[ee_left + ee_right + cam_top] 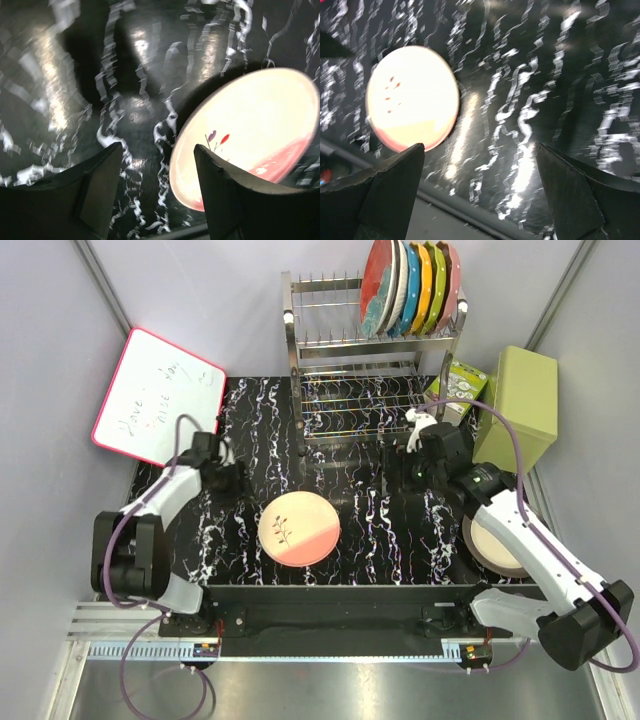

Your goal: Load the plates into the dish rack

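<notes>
Two plates are not yet loaded, so I judge I am at the pick-up of the next one. My left gripper (226, 481) hovers low over the black marbled table (380, 530), out in front of the dish rack (370, 360) and to its left. Its jaws stand partly apart with nothing between them. In the left wrist view the pink-and-cream plate (250, 135) lies just beside one fingertip, not inside the gap. That plate (299, 528) lies flat on the table, well in front of the rack and about level with its left post.

My right gripper (415, 455) hangs just in front of the rack's lower tier, its jaws spread as wide as they go and holding nothing. The cream plate with the dark rim (495, 545) lies in front of the rack and off to its right, partly hidden under my right arm. The red plate (377, 285) already stands in the rack's upper tier among other plates.

Next, I think, one finger must slide under the pink-and-cream plate's rim and the other close on top. The plate is flat on a slick surface, so a shallow approach may only push it away from the rack.
</notes>
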You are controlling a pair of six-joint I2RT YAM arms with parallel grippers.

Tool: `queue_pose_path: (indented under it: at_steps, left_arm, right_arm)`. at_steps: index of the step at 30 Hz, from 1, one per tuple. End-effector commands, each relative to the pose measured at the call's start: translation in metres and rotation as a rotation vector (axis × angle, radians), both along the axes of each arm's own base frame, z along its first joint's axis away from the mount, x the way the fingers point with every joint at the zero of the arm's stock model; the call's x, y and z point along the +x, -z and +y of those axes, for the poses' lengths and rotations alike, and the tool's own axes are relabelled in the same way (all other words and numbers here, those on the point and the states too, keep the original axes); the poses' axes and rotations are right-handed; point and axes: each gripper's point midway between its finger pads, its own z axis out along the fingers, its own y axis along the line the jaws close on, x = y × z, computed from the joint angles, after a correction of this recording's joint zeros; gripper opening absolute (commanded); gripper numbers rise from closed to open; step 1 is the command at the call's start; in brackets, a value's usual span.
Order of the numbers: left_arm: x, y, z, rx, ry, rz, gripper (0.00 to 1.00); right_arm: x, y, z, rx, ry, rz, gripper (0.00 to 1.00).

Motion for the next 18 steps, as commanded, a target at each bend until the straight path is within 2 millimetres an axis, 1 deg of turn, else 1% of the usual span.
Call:
queue_pose_path:
  at_steps: [1,2,4,5,6,7,8,9,11,12,13,14,15,17,18]
  left_arm:
    - [-0.022,-0.002,-0.017,-0.242,-0.19,0.127,0.65]
    - [-0.026,0.003,-0.02,-0.267,-0.195,0.13,0.65]
    - [-0.032,0.007,-0.023,-0.29,-0.222,0.15,0.65]
    - [-0.038,0.013,-0.029,-0.325,-0.215,0.163,0.64]
    - [-0.04,0.013,-0.032,-0.348,-0.217,0.157,0.64]
    - [-0.042,0.014,-0.033,-0.364,-0.232,0.165,0.63]
    - [-0.048,0.019,-0.036,-0.378,-0.233,0.174,0.62]
    - [-0.049,0.019,-0.038,-0.395,-0.234,0.172,0.61]
    - [-0.053,0.024,-0.042,-0.407,-0.239,0.175,0.61]
    - [-0.054,0.026,-0.044,-0.416,-0.235,0.18,0.6]
    - [-0.056,0.027,-0.046,-0.423,-0.24,0.189,0.6]
    - [-0.054,0.026,-0.051,-0.436,-0.221,0.177,0.6]
    - [-0.054,0.029,-0.055,-0.442,-0.212,0.186,0.59]
    - [-0.051,0.026,-0.064,-0.454,-0.181,0.183,0.58]
    - [-0.051,0.03,-0.068,-0.455,-0.173,0.198,0.56]
  right_arm:
    - [-0.011,0.014,0.032,0.135,-0.085,0.125,1.0]
    - [-0.014,0.017,0.037,0.15,-0.111,0.158,0.99]
    - [-0.015,0.035,0.04,0.168,-0.109,0.239,1.0]
    - [-0.017,0.041,0.043,0.205,-0.117,0.285,1.0]
    - [-0.019,0.053,0.041,0.219,-0.104,0.334,1.0]
    - [-0.017,0.066,0.042,0.242,-0.075,0.393,1.0]
    - [-0.02,0.071,0.045,0.287,-0.084,0.445,1.0]
    - [-0.011,0.088,0.038,0.328,-0.031,0.505,0.99]
    - [-0.01,0.097,0.042,0.409,-0.029,0.573,0.97]
    - [-0.012,0.114,0.044,0.431,0.013,0.645,0.96]
    - [-0.004,0.116,0.05,0.468,-0.001,0.62,0.94]
    - [-0.006,0.115,0.057,0.521,-0.033,0.646,0.92]
    - [-0.007,0.126,0.06,0.54,-0.019,0.687,0.91]
    - [-0.002,0.132,0.065,0.556,-0.022,0.686,0.9]
    - [-0.001,0.144,0.066,0.56,-0.006,0.715,0.9]
